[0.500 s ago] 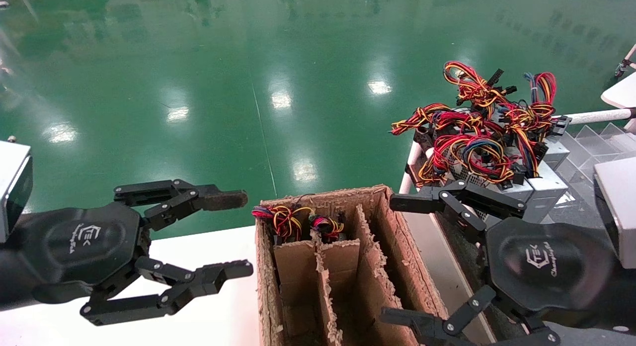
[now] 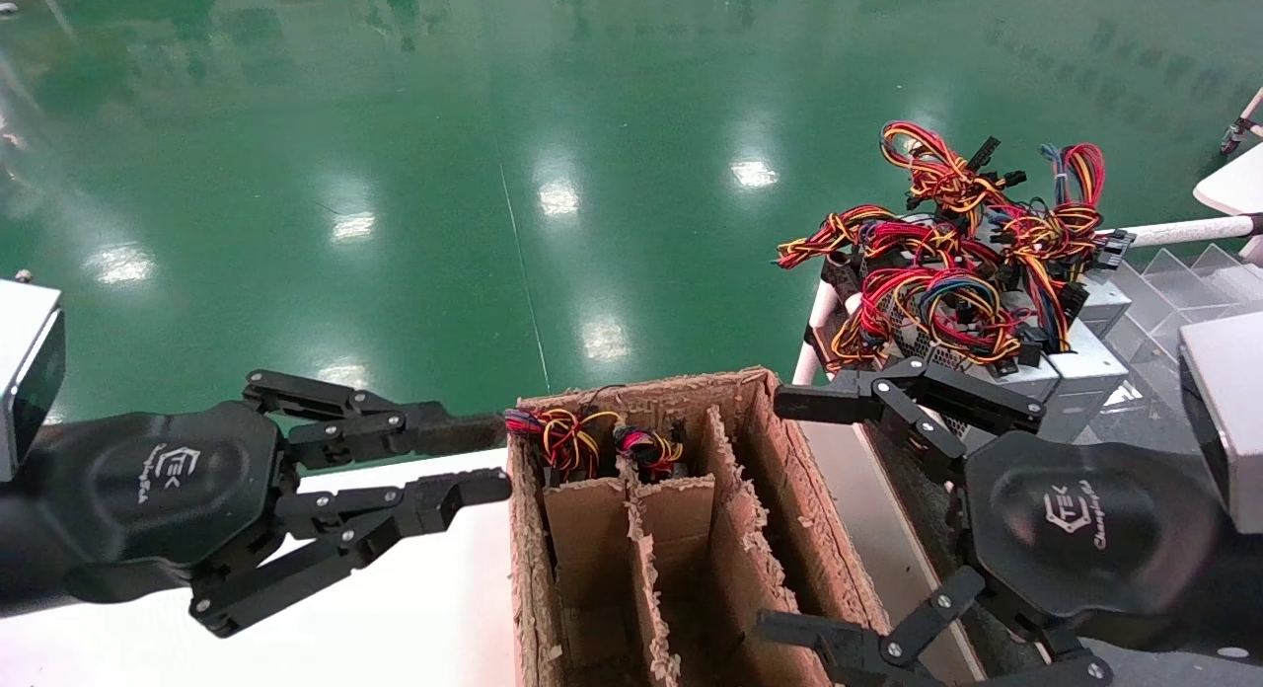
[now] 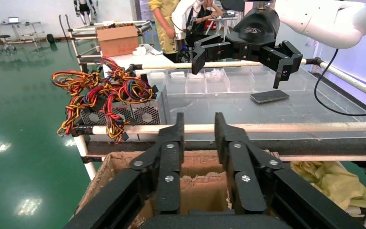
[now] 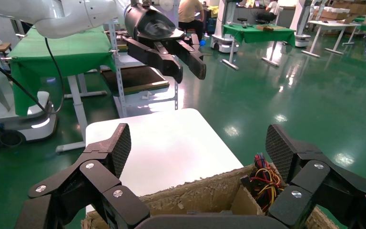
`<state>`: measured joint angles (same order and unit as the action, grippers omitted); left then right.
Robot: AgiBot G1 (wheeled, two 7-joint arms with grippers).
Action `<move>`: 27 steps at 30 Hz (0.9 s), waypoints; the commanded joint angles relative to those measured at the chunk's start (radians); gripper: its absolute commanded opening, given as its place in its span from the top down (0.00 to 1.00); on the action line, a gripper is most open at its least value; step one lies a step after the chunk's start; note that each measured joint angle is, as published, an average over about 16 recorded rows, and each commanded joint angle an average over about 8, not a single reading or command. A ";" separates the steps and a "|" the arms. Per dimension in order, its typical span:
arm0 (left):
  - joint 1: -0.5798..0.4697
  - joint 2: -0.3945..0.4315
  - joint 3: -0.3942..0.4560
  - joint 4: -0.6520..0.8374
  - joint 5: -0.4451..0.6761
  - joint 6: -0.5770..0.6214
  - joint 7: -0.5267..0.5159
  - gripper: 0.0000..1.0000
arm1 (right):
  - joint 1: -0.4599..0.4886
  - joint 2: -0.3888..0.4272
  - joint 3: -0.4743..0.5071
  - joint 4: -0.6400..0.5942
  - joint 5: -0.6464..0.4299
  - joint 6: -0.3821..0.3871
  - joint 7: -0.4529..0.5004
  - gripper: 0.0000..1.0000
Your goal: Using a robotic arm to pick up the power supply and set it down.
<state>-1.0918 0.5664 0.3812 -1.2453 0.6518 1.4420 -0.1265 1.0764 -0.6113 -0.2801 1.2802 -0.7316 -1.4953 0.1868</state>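
Two tight knots of red, yellow and black wires (image 2: 564,436) (image 2: 647,448) stick out of the far compartments of a cardboard box (image 2: 641,389). They belong to the power supply units, whose grey bodies are hidden inside. One knot (image 4: 265,184) also shows in the right wrist view. My left gripper (image 2: 490,458) hovers over the white table just left of the box. Its fingers (image 3: 176,131) stand a narrow gap apart with nothing between them. My right gripper (image 2: 784,514) is spread wide open beside the box's right wall and is empty, as the right wrist view confirms (image 4: 200,145).
A pile of grey boxes with big loose wire loops (image 2: 947,292) sits on a rack at the back right, behind a white pipe rail (image 2: 1184,231). The white table (image 2: 424,608) lies to the left of the box. Green floor spreads beyond it.
My left gripper's fingers have drawn together from a wide spread to a narrow gap. The right arm and the box have not moved.
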 commanded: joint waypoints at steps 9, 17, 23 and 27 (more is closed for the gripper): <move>0.000 0.000 0.000 0.000 0.000 0.000 0.000 1.00 | 0.000 0.000 0.000 0.000 0.000 0.000 0.000 0.00; 0.000 0.000 0.000 0.000 0.000 0.000 0.000 0.32 | 0.000 0.000 0.000 0.000 0.000 0.000 0.000 0.00; 0.000 0.000 0.000 0.000 0.000 0.000 0.000 0.00 | 0.000 0.000 0.000 0.000 0.000 0.000 0.000 0.00; 0.000 0.000 0.000 0.000 0.000 0.000 0.000 0.00 | 0.000 0.000 0.000 0.000 0.000 0.001 0.001 0.00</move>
<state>-1.0918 0.5665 0.3812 -1.2453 0.6518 1.4420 -0.1265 1.0772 -0.6114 -0.2809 1.2787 -0.7338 -1.4907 0.1904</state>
